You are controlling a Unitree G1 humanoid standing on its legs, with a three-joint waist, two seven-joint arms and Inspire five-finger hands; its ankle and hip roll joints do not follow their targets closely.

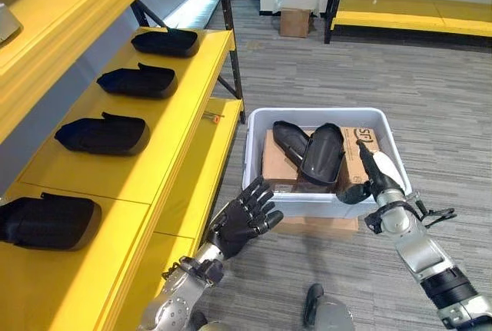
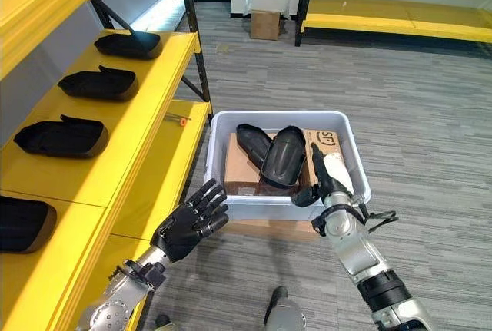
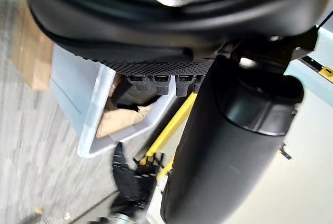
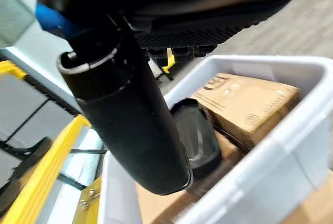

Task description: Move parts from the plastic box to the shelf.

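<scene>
The white plastic box point(image 1: 323, 114) stands on a cardboard carton and holds two black curved parts point(image 1: 323, 154) point(image 1: 288, 140) lying on cardboard cartons point(image 1: 273, 163). My right hand point(image 1: 380, 181) reaches over the box's near right corner with nothing in it; its wrist view shows one part point(image 4: 195, 135) just past the thumb. My left hand point(image 1: 242, 220) hovers open, fingers spread, off the box's near left corner beside the yellow shelf point(image 1: 184, 116). Several black parts point(image 1: 104, 135) lie in a row on that shelf.
The shelf's black upright point(image 1: 231, 62) stands close to the box's far left corner. A small orange item point(image 1: 215, 118) lies on the lower shelf board. A cardboard box point(image 1: 294, 21) and a second yellow rack point(image 1: 415, 18) stand far back.
</scene>
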